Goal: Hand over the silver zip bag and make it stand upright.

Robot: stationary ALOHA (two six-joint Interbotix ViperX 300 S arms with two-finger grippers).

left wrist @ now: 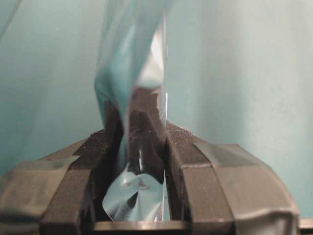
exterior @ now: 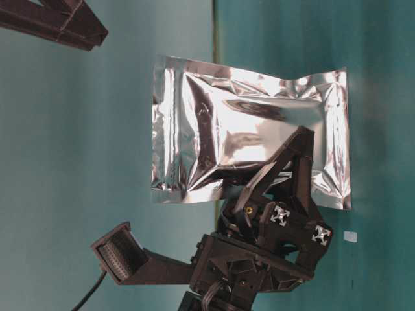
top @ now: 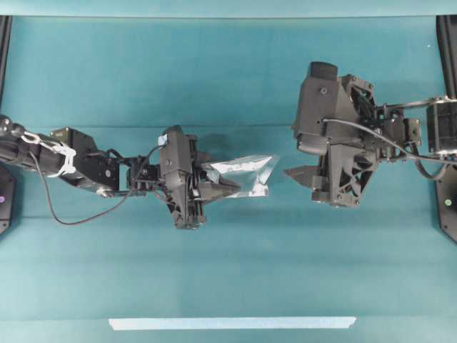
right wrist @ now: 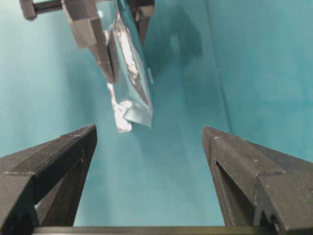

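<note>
The silver zip bag (top: 246, 175) is held off the teal table, edge-on from above, its free end pointing toward the right arm. My left gripper (top: 221, 187) is shut on the bag's near end. In the left wrist view the foil (left wrist: 139, 112) is pinched between the fingers of my left gripper (left wrist: 142, 147). The table-level view shows the bag's crinkled broad face (exterior: 246, 123) with a left finger (exterior: 288, 165) across it. My right gripper (top: 303, 179) is open and empty, a short gap from the bag's free end. In the right wrist view, the bag (right wrist: 132, 93) hangs ahead of my right gripper (right wrist: 149, 134).
A thin pale tape strip (top: 232, 323) lies along the table's front edge. A tiny white scrap (exterior: 350, 236) lies on the cloth. Black frame posts (top: 3, 57) stand at the far left and right edges.
</note>
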